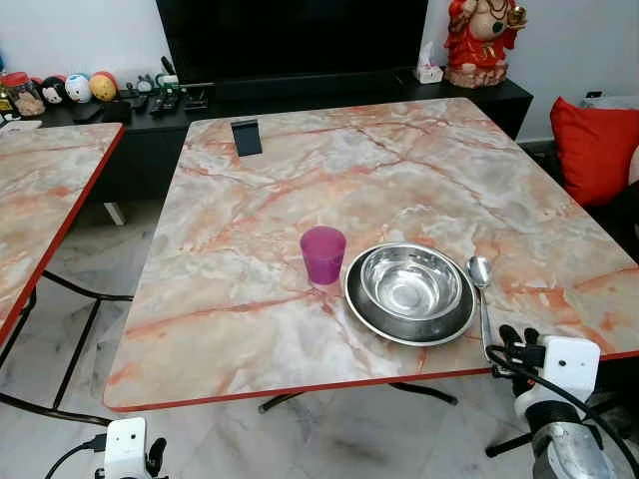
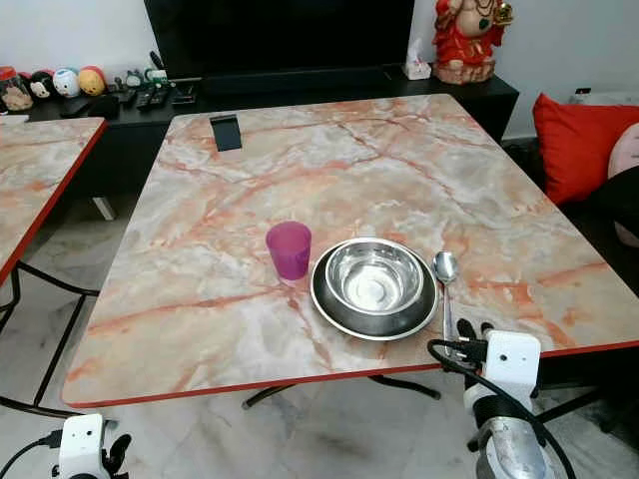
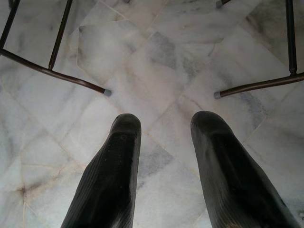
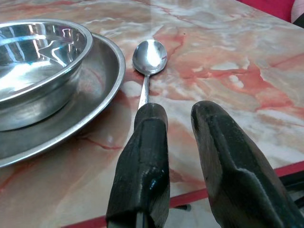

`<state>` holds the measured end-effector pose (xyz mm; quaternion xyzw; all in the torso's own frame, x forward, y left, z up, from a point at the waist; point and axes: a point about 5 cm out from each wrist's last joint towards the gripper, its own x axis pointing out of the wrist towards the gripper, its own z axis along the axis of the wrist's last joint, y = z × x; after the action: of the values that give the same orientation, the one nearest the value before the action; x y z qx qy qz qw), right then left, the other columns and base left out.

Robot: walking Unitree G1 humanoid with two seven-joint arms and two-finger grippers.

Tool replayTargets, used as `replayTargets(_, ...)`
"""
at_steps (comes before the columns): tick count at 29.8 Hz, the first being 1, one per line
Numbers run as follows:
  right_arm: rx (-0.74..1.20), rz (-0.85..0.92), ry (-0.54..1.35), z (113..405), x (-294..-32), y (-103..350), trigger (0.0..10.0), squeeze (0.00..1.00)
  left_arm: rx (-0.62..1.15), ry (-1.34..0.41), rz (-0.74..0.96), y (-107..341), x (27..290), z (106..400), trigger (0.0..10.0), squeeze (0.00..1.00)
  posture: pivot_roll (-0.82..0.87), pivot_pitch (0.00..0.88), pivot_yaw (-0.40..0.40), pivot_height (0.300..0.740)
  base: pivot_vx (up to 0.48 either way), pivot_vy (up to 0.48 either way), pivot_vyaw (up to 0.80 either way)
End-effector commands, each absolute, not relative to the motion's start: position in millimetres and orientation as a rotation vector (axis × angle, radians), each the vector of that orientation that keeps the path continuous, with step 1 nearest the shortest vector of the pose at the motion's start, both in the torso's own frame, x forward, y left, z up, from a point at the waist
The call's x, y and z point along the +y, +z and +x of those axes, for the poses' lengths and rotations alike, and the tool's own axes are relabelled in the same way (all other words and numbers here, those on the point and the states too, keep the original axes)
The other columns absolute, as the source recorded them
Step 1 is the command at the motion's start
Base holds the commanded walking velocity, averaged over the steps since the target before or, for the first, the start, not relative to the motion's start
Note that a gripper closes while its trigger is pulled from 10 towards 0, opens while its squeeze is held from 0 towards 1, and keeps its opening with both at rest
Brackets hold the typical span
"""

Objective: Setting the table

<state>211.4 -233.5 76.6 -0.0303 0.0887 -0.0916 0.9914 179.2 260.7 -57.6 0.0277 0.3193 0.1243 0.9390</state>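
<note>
A purple cup (image 1: 323,253) stands on the marble-patterned table (image 1: 250,329). To its right a steel bowl (image 1: 410,281) sits in a steel plate (image 1: 364,302). A spoon (image 1: 479,271) lies just right of the plate, its handle pointing to the table's front edge. My right gripper (image 4: 179,114) is open at that edge, over the handle's end. One of its fingers (image 4: 145,156) hides the handle's end, and nothing lies in the gap between the fingers. My left gripper (image 3: 167,121) hangs open low over the floor, in front of the table's front left corner.
A small black stand (image 1: 246,137) sits at the table's far left. A second marble table (image 1: 40,190) is on the left. Behind are a dark TV cabinet (image 1: 300,95) with small items and a red figure (image 1: 479,40). A red cushion (image 1: 594,150) lies right. Table legs (image 3: 57,73) cross the floor.
</note>
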Motion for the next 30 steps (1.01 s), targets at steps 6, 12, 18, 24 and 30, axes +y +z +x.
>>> replayTargets(6,0.208,-0.035,-0.183,208,-234,70,10.0,1.0,0.672,0.251,0.066,-60,262,175,10.0,0.0,-0.13,0.0,0.047,0.724,0.0,0.0,0.0)
replayTargets(12,0.26,-0.042,-0.202,206,-236,62,10.0,1.0,0.677,0.249,0.066,-60,262,175,10.0,0.0,-0.13,0.0,0.048,0.724,0.0,0.0,0.0)
replayTargets(18,0.265,-0.034,-0.2,205,-235,60,10.0,1.0,0.677,0.247,0.068,-60,263,175,10.0,0.0,-0.13,0.0,0.05,0.724,0.0,0.0,0.0)
replayTargets(24,0.242,-0.023,-0.199,208,-236,64,10.0,1.0,0.675,0.248,0.069,-59,263,176,10.0,0.0,-0.13,0.0,0.049,0.724,0.0,0.0,0.0)
replayTargets(30,0.257,-0.043,-0.192,210,-235,62,10.0,0.0,0.674,0.246,0.07,-59,262,176,10.0,0.0,-0.13,0.0,0.048,0.724,0.0,0.0,0.0)
